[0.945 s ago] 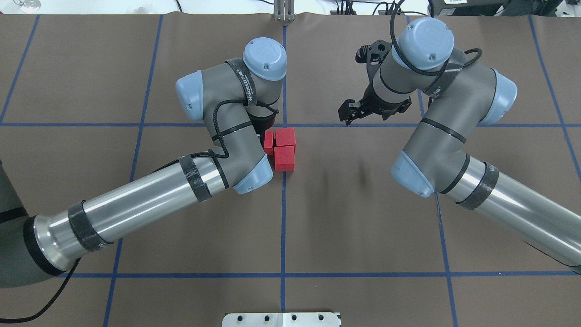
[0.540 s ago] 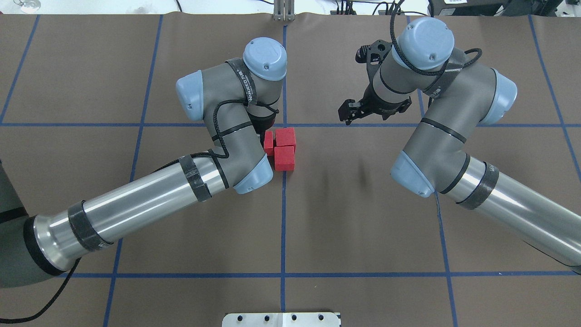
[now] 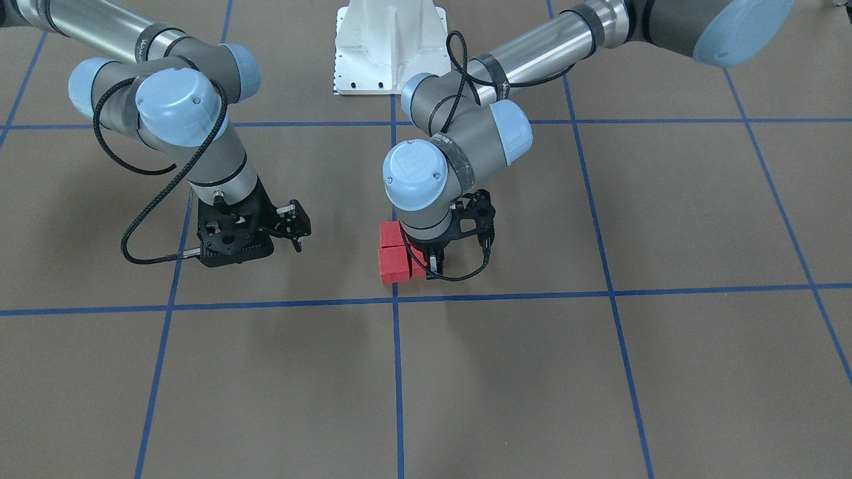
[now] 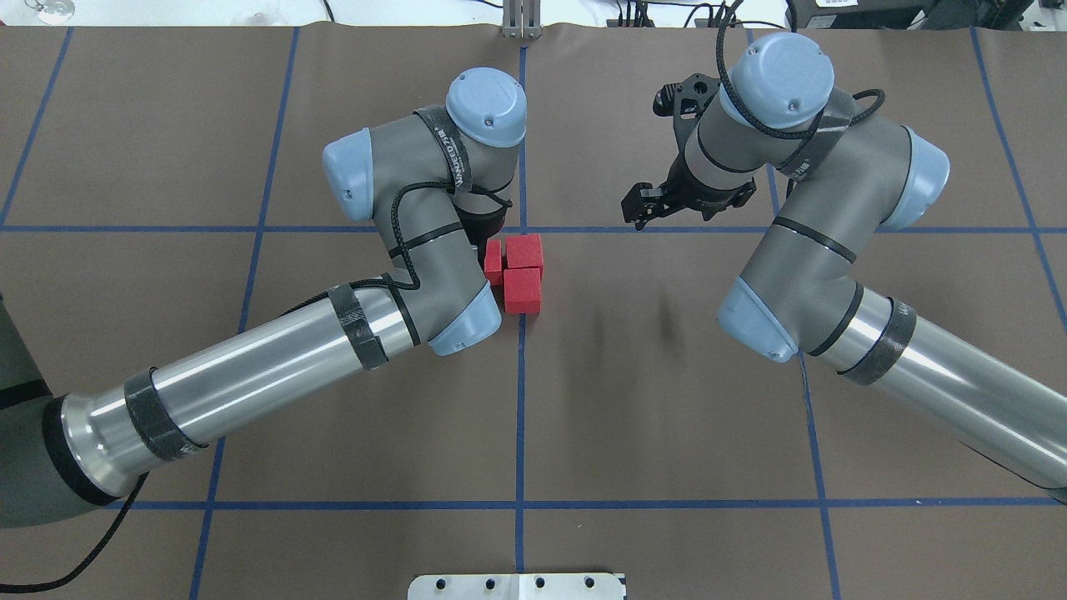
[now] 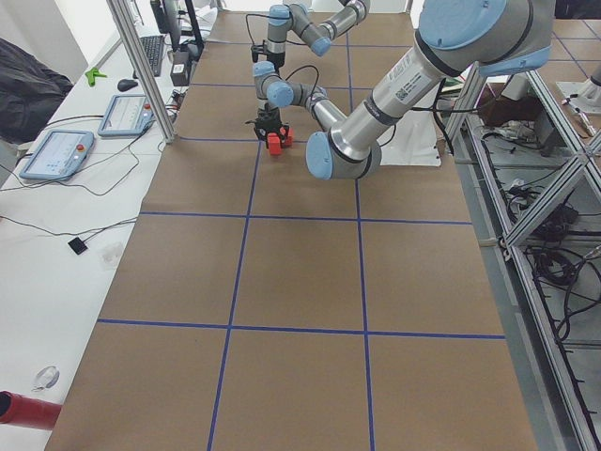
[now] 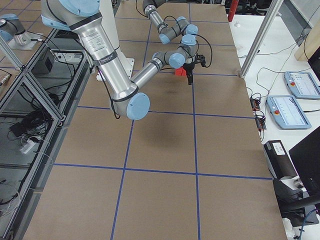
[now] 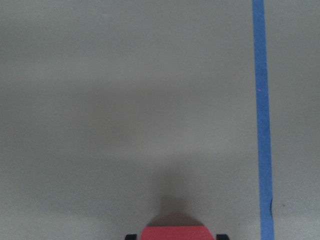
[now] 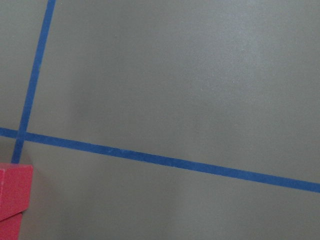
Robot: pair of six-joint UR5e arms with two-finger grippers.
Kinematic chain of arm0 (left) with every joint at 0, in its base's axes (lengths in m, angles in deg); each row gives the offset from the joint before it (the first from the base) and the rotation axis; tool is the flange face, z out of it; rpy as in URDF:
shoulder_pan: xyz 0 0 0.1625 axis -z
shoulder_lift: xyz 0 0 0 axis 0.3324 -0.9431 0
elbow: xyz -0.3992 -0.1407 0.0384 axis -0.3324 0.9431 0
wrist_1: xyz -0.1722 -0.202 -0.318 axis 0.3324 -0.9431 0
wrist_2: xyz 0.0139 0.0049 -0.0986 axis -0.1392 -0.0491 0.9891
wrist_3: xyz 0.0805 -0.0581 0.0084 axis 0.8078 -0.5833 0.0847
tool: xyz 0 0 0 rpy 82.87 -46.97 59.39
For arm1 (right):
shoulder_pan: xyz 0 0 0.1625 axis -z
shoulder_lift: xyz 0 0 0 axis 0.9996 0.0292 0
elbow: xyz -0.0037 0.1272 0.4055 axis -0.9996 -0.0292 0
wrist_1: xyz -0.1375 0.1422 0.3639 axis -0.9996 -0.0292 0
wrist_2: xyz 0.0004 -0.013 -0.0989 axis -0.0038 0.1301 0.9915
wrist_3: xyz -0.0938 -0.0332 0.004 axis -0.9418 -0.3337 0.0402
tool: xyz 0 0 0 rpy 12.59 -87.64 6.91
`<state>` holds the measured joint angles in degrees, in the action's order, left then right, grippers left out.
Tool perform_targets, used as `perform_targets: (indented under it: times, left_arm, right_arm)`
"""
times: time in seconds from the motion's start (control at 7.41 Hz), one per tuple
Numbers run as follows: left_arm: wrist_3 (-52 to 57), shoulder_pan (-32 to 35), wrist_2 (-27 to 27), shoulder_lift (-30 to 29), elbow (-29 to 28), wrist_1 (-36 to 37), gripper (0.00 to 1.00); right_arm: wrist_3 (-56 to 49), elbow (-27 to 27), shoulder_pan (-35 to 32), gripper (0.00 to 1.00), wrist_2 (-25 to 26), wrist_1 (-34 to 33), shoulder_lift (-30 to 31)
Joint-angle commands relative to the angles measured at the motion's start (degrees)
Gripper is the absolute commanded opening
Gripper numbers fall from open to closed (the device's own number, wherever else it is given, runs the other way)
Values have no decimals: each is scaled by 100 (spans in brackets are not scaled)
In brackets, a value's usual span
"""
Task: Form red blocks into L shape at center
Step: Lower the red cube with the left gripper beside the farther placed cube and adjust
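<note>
third red block half hidden under left arm, left gripper's jaws hidden overhead

Left arm folded, its hand pointing straight down, fingers clamped on something; right hand hangs raised, fingers wide apart
</note>
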<state>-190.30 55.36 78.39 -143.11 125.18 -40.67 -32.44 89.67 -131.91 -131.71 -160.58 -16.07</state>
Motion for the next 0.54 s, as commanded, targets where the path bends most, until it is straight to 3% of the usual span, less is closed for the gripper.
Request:
perform_targets:
  times: [0.0,0.27,0.41]
  left_arm:
    - [-22,0,3,-24,2,-3,32]
    - [-31,0,3,-24,2,-3,33]
    - [-22,0,3,-24,1,-3,62]
  right_arm:
    - [0,0,-1,99,0,0,9]
    - [0,-9,-1,99,0,0,18]
    - [0,-9,7,99,0,0,10]
